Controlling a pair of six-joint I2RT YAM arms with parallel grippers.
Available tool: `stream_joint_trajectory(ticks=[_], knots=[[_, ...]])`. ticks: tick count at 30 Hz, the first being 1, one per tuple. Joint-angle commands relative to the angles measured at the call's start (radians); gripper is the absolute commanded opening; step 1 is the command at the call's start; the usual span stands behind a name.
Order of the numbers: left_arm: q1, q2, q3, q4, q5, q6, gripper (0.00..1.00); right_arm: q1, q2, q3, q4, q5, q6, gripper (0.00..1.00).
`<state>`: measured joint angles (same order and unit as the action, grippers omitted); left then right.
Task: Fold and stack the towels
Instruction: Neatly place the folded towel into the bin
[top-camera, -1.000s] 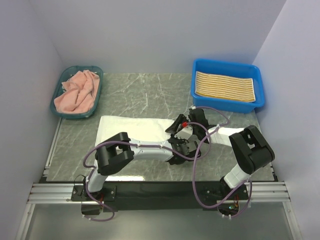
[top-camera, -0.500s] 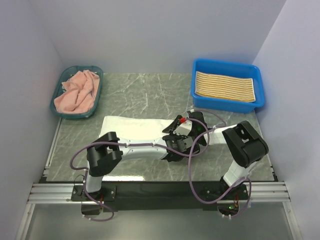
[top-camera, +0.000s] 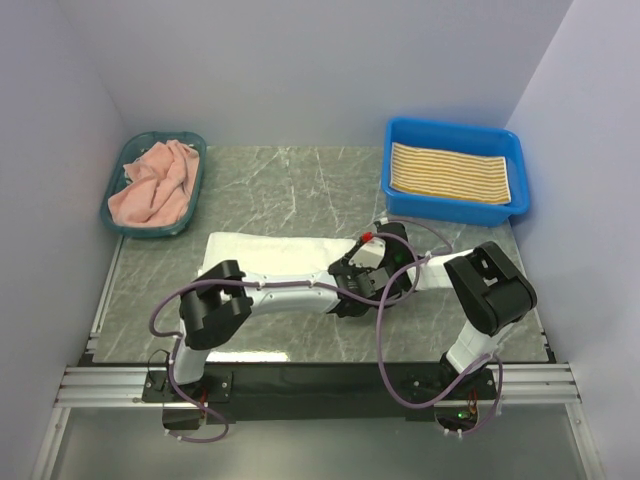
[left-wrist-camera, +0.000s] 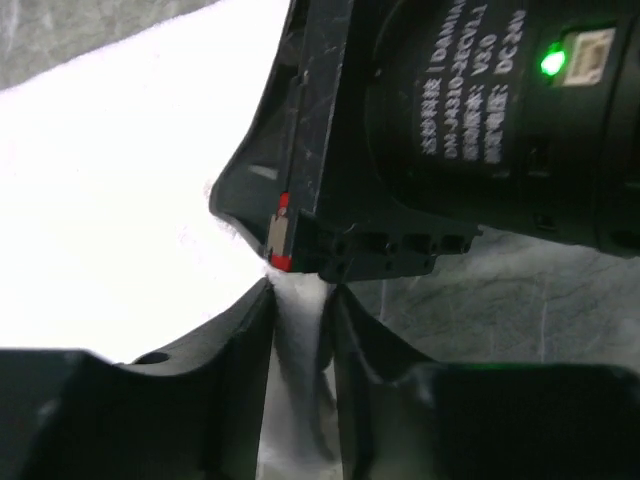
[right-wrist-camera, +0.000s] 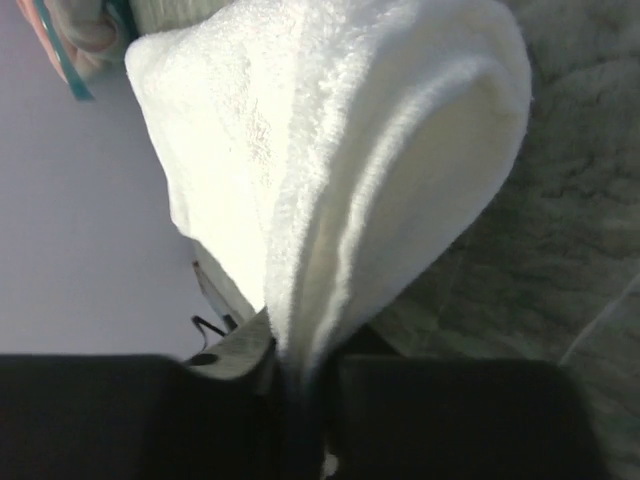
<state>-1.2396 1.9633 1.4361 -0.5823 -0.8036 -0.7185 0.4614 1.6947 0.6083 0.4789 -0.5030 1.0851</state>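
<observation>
At the right-hand end of the plain white terry towel (top-camera: 270, 255), both arms are crowded together just right of centre in the overhead view. The rest of the cloth lies flat on the grey marble surface (top-camera: 290, 190) and runs off toward the left of the frame.

Wrist view for the left hand (left-wrist-camera: 298, 320): jaws narrow, with a thin ridge of white cloth still between them. The other arm's black wrist housing hangs right above it, very close.

Over to the right hand (right-wrist-camera: 300, 385): jaws drawn in tight at the bottom of its frame, with a thick doubled fold of white pile ballooning up out of them. So the right hand has hold of the towel, and the left is opening to let it go.

Elsewhere, the crumpled salmon pink towel (top-camera: 150, 185) waits in the teal oval basket (top-camera: 199, 172) at upper left. The folded yellow-and-white striped towel (top-camera: 450, 172) sits in the blue plastic bin (top-camera: 455, 213) at upper right. I can't see a dark striped one anywhere.

My read is that this is a handover of the white towel from the left hand to the right. The next move calls for lifting this end and carrying it toward the blue bin at upper right. With the hands this tight together, the left would want to be clear before the right lifts. Otherwise I'd expect the cloth to come up bunched, or the wrists to knock.
</observation>
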Motion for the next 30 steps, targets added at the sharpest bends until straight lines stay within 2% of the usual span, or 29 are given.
stream_joint_trajectory(ticks=[1, 2, 3, 4, 7, 10, 14, 19, 22, 23, 30], knots=[[0.008, -0.038, 0.031, 0.058, 0.061, -0.022, 0.37, -0.001, -0.029, 0.014, 0.007, 0.012, -0.031, 0.07], [0.009, -0.047, 0.024, 0.065, 0.073, -0.022, 0.44, -0.003, -0.027, 0.034, -0.009, 0.012, -0.046, 0.0], [0.014, -0.073, 0.006, 0.07, 0.096, -0.028, 0.52, -0.013, -0.029, 0.044, -0.044, 0.014, -0.063, 0.0], [0.017, -0.089, -0.005, 0.076, 0.11, -0.033, 0.65, -0.018, -0.03, 0.051, -0.062, 0.017, -0.101, 0.0], [0.043, -0.17, -0.061, 0.101, 0.19, -0.042, 0.8, -0.032, -0.03, 0.111, -0.155, 0.04, -0.221, 0.0], [0.086, -0.292, -0.152, 0.153, 0.282, -0.052, 0.86, -0.043, -0.015, 0.2, -0.264, 0.067, -0.331, 0.0], [0.211, -0.527, -0.278, 0.183, 0.397, -0.058, 0.91, -0.059, 0.006, 0.374, -0.422, 0.136, -0.467, 0.0], [0.377, -0.759, -0.382, 0.101, 0.429, 0.007, 0.98, -0.086, 0.065, 0.602, -0.641, 0.216, -0.617, 0.0], [0.509, -0.897, -0.431, 0.065, 0.414, 0.071, 0.99, -0.119, 0.132, 0.866, -0.787, 0.241, -0.704, 0.0], [0.584, -0.953, -0.448, 0.059, 0.411, 0.102, 0.99, -0.13, 0.169, 0.924, -0.859, 0.265, -0.724, 0.0], [0.862, -1.103, -0.643, 0.085, 0.51, 0.165, 1.0, -0.254, 0.353, 1.414, -1.097, 0.277, -0.85, 0.0]])
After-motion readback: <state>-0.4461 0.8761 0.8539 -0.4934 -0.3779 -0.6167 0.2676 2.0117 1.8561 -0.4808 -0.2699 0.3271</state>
